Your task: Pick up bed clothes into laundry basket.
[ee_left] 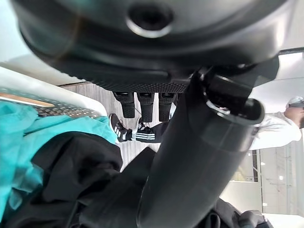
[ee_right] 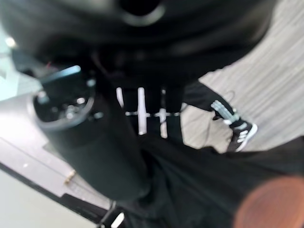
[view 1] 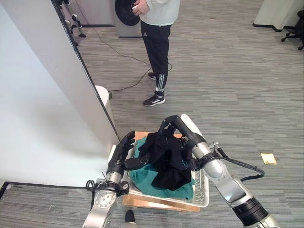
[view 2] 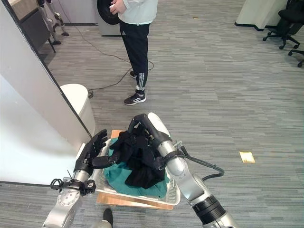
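Black garment (view 1: 166, 159) heaped over teal cloth (view 1: 147, 178) in the white laundry basket (view 1: 204, 190).

The right hand (view 1: 172, 127) arches over the basket's far side, fingers curled down into the top of the black garment and gripping its folds. The left hand (view 1: 124, 151) sits at the basket's left rim with fingers straight along the rim, the thumb reaching in against the black fabric. The basket rests on a wooden board (view 1: 142, 203), partly covered. Beyond the basket stands a person (view 1: 156, 47), cut off above the chest, on grey carpet (view 1: 228, 76).
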